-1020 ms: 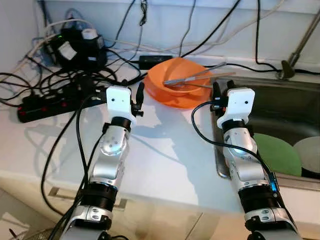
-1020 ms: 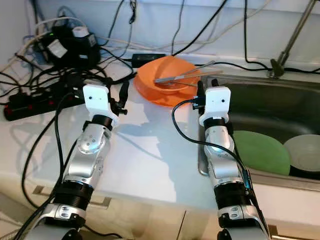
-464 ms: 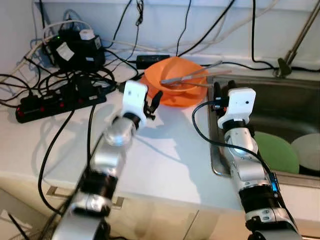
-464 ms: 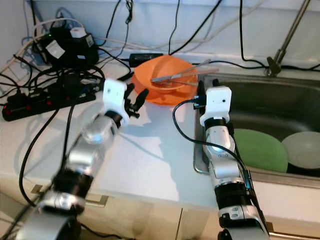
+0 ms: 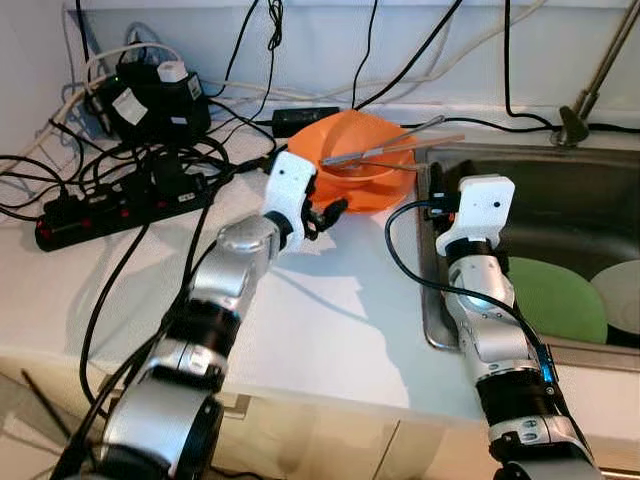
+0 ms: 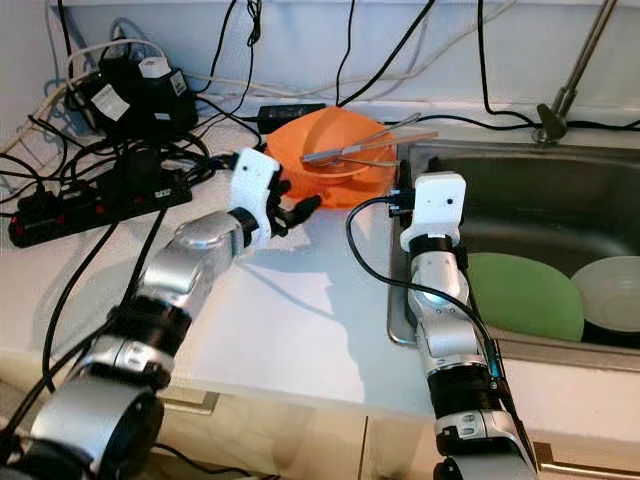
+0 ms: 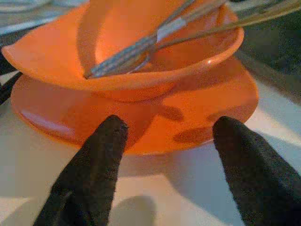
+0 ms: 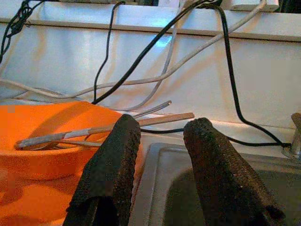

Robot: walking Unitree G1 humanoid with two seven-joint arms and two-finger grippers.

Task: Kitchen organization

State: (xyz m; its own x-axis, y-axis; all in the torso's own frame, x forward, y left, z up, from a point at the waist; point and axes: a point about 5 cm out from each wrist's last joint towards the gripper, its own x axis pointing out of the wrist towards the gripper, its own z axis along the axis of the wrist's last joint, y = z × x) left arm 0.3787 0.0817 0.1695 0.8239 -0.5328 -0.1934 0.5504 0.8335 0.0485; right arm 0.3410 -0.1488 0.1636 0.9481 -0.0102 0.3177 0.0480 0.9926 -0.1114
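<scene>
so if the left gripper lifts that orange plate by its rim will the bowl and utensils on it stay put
Probably not reliably. The orange bowl sits loose on the orange plate, so tilting could slide it. The utensils overhang the bowl's rim and may tip out. The left gripper would hold one edge only, so the plate likely sags that way.

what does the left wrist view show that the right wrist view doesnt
Left wrist view alone: the near rim of the orange plate under the orange bowl, seen from close above the white counter, with the left gripper open just short of the plate's rim.

Right wrist view alone: the wall with hanging cables, and the right gripper, jaws open.

Both: the sink's edge, the plate, the bowl and the utensils lying in it.
</scene>
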